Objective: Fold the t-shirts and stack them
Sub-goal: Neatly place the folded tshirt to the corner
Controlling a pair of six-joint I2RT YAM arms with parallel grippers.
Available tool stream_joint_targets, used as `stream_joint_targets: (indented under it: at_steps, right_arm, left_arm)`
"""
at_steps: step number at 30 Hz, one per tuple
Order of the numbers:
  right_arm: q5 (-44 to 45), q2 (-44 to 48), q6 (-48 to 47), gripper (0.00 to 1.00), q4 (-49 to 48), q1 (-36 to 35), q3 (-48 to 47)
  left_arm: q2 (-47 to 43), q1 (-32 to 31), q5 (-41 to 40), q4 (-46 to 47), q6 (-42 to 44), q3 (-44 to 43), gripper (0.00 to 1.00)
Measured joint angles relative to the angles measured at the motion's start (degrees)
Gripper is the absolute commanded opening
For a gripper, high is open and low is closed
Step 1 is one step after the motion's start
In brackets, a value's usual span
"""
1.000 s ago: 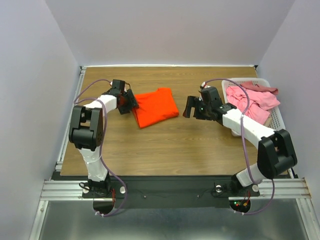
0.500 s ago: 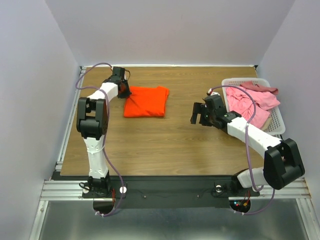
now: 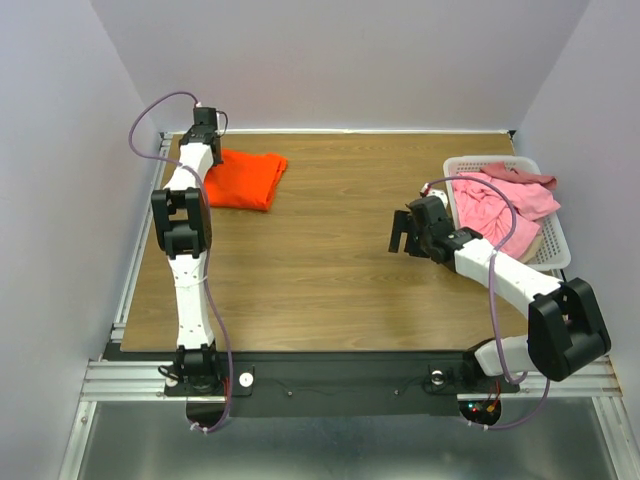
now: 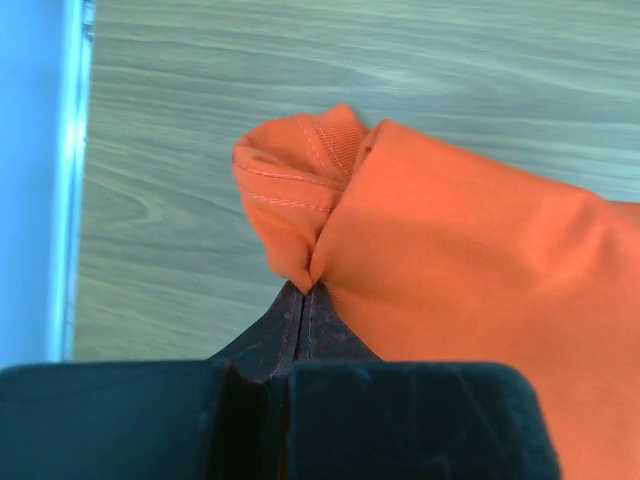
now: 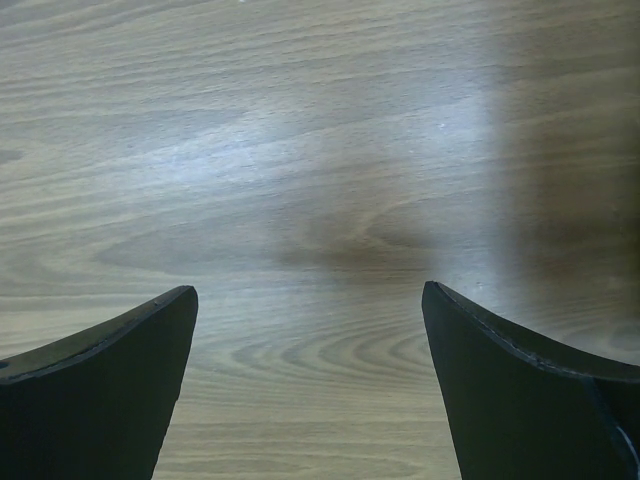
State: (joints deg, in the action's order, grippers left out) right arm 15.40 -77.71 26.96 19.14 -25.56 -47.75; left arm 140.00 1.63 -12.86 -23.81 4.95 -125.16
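Top external view: a white basket [image 3: 552, 232] at the right edge of the tabletop [image 3: 320, 290] holds crumpled pink t-shirts [image 3: 505, 205]; the right tool [image 3: 402, 231], jaws spread, hangs over bare wood just left of it. At the far left corner, the left tool [image 3: 208, 155] is clamped on a bunched edge of the folded orange-red t-shirt [image 3: 248, 180], which extends rightward from it.

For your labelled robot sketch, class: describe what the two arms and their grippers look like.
The left arm and right arm have white shells, black joints and a looping purple cable each. The left gripper and right gripper have black tapering fingers.
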Motion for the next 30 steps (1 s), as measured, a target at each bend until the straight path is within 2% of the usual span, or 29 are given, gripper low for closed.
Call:
stream_joint_targets:
  at_steps: [12,13,14,15,18,24,27,30]
  right_arm:
    - [4.57,0.15,0.42,1.00,0.17,0.00,0.42]
    - [4.76,0.31,0.50,1.00,0.17,0.00,0.42]
    - [5.14,0.63,0.74,1.00,0.17,0.00,0.42]
    - [5.40,0.92,0.96,1.00,0.17,0.00,0.42]
    - [6.49,2.27,1.68,1.00,0.17,0.00,0.42]
    - [5.95,4.00,2.71,1.00,0.17,0.00,0.42]
    - [4.94,4.79,3.04,1.00,0.24,0.00,0.42]
    - [3.98,7.17,3.32,1.00,0.20,0.00,1.05]
  left_arm:
    - [4.26,4.59,-6.43,1.46,6.29,-5.31,0.00]
    - [4.57,4.92,-6.88,1.81,6.69,-6.12,0.08]
    - [5.18,5.27,-7.67,2.10,7.39,-7.28,0.21]
    - [5.49,5.38,-8.31,2.38,7.87,-8.00,0.26]
    - [5.88,6.01,-10.69,2.97,9.53,-8.83,0.98]
    - [5.25,5.90,-12.70,2.47,9.31,-9.62,0.98]
    - [2.97,5.51,-10.80,-0.61,6.40,-9.62,0.99]
    - [-2.91,4.85,-6.97,-4.42,1.11,-9.33,0.99]
